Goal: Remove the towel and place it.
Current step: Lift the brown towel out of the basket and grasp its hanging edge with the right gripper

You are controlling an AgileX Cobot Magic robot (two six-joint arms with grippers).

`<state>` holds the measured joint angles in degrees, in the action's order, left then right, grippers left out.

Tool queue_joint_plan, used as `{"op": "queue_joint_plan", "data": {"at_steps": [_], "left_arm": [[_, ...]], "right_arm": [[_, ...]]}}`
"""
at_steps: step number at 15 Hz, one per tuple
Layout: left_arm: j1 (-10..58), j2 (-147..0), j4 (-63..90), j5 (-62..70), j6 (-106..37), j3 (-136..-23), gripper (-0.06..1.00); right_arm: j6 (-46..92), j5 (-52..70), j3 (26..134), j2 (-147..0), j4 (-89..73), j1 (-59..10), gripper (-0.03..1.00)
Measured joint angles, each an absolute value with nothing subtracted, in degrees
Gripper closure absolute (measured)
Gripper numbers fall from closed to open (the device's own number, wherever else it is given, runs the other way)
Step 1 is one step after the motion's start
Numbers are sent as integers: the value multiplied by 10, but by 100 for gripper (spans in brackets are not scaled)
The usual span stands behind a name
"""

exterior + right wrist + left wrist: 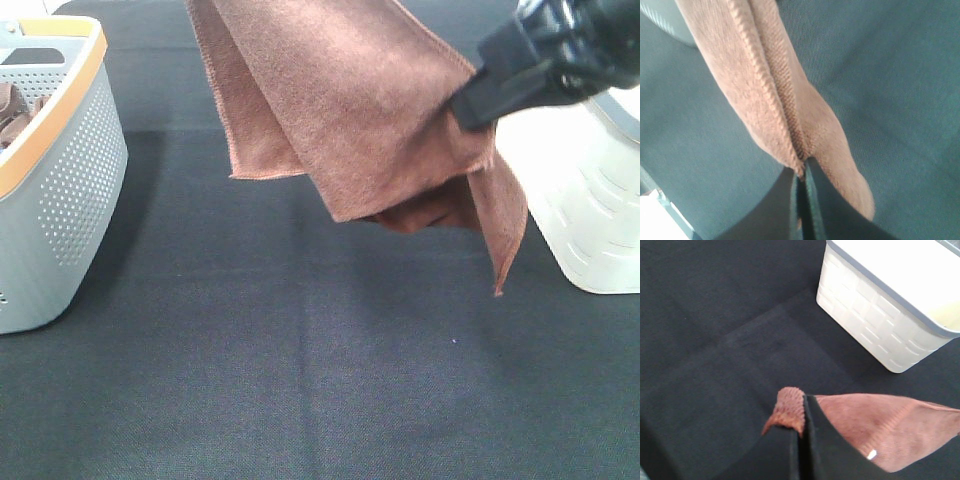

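The towel (350,110), a reddish-brown cloth with a stitched hem, hangs in the air above the black table, spread between my two grippers with its folds drooping in the middle. My right gripper (468,108) is shut on the towel's right edge. The right wrist view shows its fingers pinching the hem (800,172) of the towel (765,85). My left gripper (803,407) is shut on another corner of the towel (790,407), and the cloth trails off beside it. The left gripper is out of the high view, above its top edge.
A grey perforated basket with an orange rim (60,190) stands at the left, with a bunched brown cloth (10,112) inside. A white basket (590,200) stands at the right and also shows in the left wrist view (875,315). A black cloth covers the table (300,380).
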<state>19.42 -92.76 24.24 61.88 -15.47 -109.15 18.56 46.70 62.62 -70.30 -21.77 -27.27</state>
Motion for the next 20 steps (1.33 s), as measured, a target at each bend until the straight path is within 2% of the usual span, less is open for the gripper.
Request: {"op": "queue_joint_plan", "data": {"at_steps": [4, 7, 8, 11, 16, 20], "left_arm": [[194, -928, 348, 602, -164, -1091, 94], [194, -928, 490, 576, -210, -1091, 94], [194, -928, 555, 571, -238, -1091, 94], [194, -928, 623, 570, -257, -1091, 94], [194, -928, 631, 570, -260, -1091, 94], [194, -928, 655, 570, -267, -1091, 94]], "right_arm": [[185, 462, 627, -715, -228, -273, 97], [185, 453, 627, -755, -231, -273, 97], [185, 439, 627, -771, -244, -273, 97], [220, 414, 627, -778, -304, -273, 96], [320, 405, 627, -778, -421, -273, 76], [349, 402, 627, -778, -459, -273, 68]]}}
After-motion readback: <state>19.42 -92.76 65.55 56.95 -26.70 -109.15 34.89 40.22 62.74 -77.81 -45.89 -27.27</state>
